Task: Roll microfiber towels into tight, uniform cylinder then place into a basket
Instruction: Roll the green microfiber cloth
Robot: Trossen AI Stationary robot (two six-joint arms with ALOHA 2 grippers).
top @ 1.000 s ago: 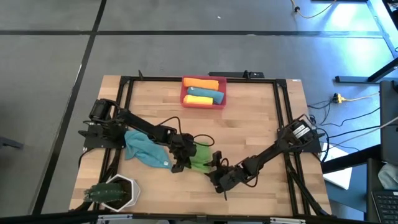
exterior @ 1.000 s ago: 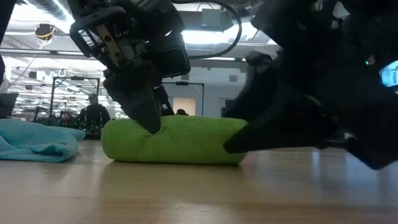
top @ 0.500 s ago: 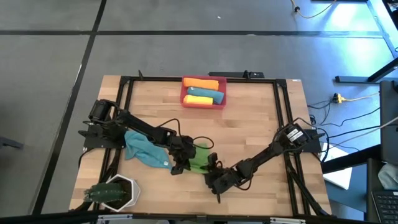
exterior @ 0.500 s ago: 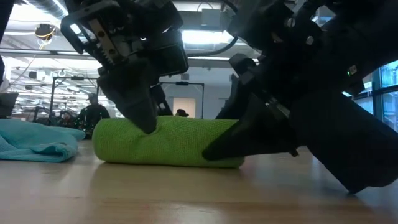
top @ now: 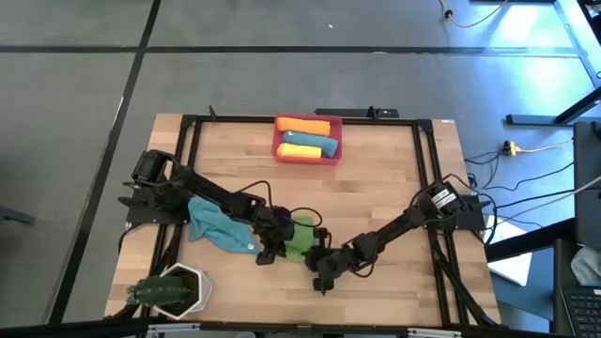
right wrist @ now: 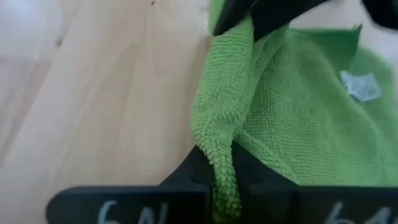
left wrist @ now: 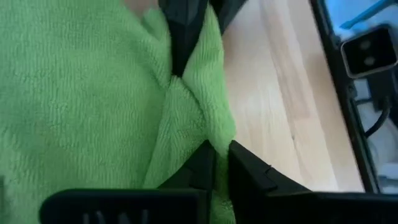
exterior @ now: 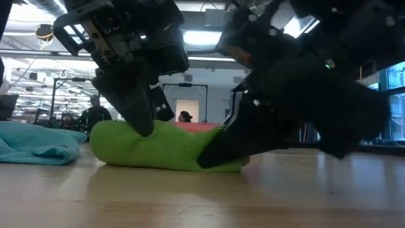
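1. We see the pale wooden table [top: 376,188] carrying everything; the small red-pink plastic basket [top: 307,141] sits at its far edge, holding an orange rolled towel [top: 302,124] and a yellow rolled towel [top: 300,149] with a teal one just beside it.
2. A crumpled teal-blue microfiber towel [top: 218,225] lies near the left arm, well apart from the basket.
3. The green microfiber towel [top: 299,238], loosely rolled, lies near the table's front middle, between both grippers.
4. The left gripper [top: 269,246] pinches the roll's left end; its wrist view shows a fold of green cloth [left wrist: 186,118] squeezed between its fingers [left wrist: 249,171].
5. The right gripper [top: 319,272] pinches the opposite end; its wrist view alone shows a white label [right wrist: 360,86] on the cloth.
6. Both arms reach low and inward; the low view shows the roll [exterior: 164,147] sagging on the table.
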